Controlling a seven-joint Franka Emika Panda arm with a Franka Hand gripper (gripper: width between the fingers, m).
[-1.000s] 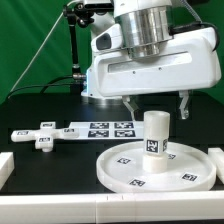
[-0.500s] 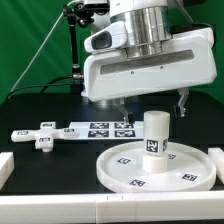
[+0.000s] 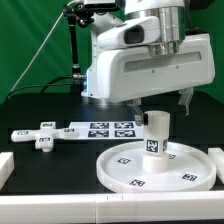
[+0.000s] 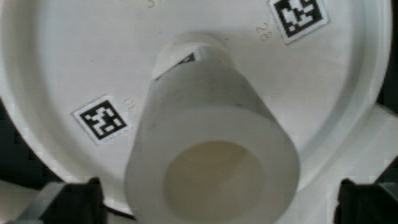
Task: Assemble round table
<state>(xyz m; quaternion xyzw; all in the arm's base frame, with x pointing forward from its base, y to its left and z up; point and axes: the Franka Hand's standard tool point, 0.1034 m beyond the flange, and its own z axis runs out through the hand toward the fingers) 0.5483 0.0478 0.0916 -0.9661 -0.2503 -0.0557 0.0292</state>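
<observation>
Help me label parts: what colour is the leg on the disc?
White leg bearing a black-and-white tag; clearest in exterior view.

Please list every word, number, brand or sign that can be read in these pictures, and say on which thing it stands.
No readable words or brands in either view, just small printed numbers beside the tags on the disc in the wrist view.
Otherwise only black-and-white square tag patterns stand on the large white plastic round disc, the short white cylinder leg, the small white cross-bar foot and the flat white marker board.
</observation>
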